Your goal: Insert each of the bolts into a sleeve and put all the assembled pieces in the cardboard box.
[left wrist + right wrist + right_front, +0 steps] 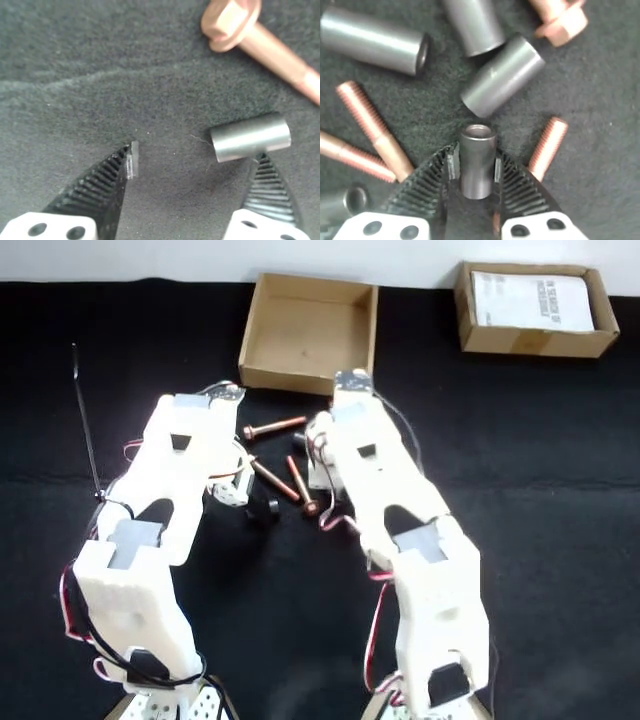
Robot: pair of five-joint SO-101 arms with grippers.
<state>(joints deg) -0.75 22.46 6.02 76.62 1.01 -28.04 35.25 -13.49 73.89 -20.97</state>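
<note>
Bolts [275, 480], copper-coloured and hex-headed, lie loose on the black cloth [540, 490] between the two arms, with grey sleeves scattered among them. The right gripper [475, 161] is clamped on one sleeve [477, 142], whose open bore points up toward the wrist camera. Just past it lie three more sleeves [502, 75], and threaded bolt shanks [547, 142] lie to either side of the fingers. The left gripper [195, 157] sits low over the cloth with its fingers spread wide. A short sleeve [250, 136] lies on its side right at the tip of one finger, and a single bolt [255, 35] rests near it without touching. The cardboard box [310, 335] stands open beyond the arms, just past the parts.
</note>
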